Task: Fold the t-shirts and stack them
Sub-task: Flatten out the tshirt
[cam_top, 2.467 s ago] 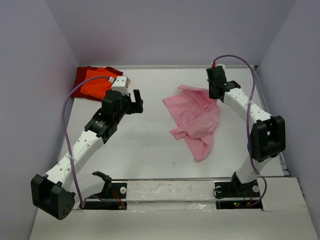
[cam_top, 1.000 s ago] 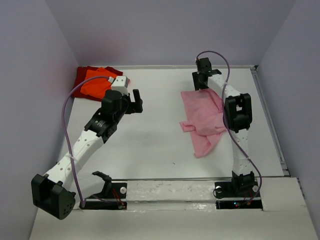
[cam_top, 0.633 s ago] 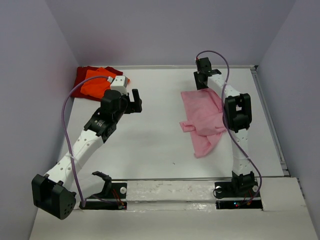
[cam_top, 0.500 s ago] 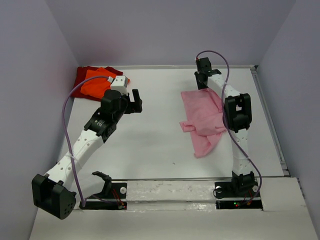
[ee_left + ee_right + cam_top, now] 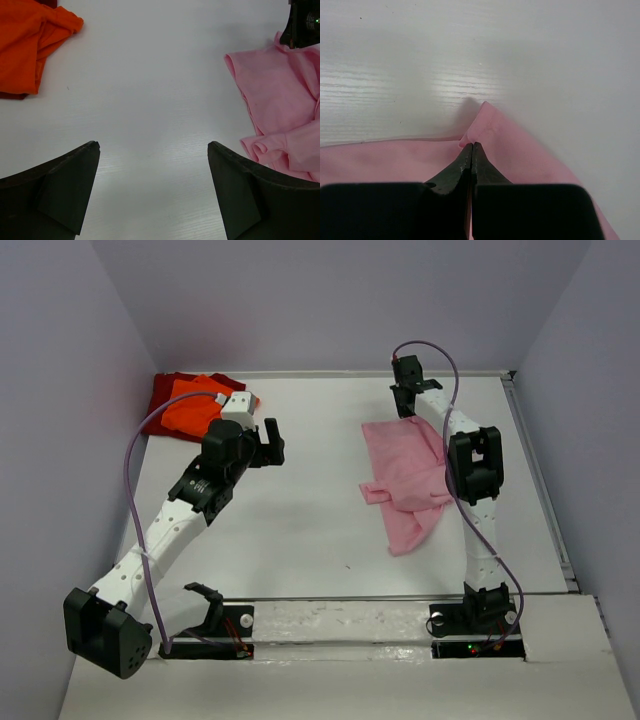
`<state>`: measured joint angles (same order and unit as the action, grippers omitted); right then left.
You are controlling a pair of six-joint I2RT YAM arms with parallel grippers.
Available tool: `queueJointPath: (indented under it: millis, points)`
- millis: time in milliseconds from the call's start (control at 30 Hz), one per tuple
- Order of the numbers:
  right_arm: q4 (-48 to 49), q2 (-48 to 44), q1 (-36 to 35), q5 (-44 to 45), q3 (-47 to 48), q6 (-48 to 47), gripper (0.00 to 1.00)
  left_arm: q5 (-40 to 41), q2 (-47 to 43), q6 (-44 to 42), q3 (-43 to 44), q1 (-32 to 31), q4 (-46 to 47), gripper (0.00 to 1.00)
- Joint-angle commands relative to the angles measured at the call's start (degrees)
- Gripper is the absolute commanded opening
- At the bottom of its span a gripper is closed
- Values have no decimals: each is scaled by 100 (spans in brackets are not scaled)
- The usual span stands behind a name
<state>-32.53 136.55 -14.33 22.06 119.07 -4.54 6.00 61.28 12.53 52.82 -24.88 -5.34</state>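
pink t-shirt lies right of centre in your top view, your right gripper clamped on its far corner. your left gripper hangs spread wide above the table; orange t-shirt sits upper left.

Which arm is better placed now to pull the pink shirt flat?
Right. The right gripper is shut on the far corner of the pink shirt; the left gripper hangs open over the table, touching no shirt.
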Motion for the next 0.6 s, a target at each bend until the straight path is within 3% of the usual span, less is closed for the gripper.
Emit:
queueJointPath:
  millis: [0,167,267,433,567]
  points:
    - [256,-84,-53,140,-129,-30,0,-46,-28,3,-52,36,253,98]
    - [309,-523,-53,140,-375,49,0,-204,156,213,-96,45,367,98]
    - [300,-910,-53,281,-656,172,0,-809,648,843,0,98,490,98]
    - [344,-1481,-53,26,-1121,400,0,-1742,1744,2014,62,80,1962,97]
    - [511,-1877,-53,-79,-1403,418,0,-1962,2993,2376,842,36,2547,97]
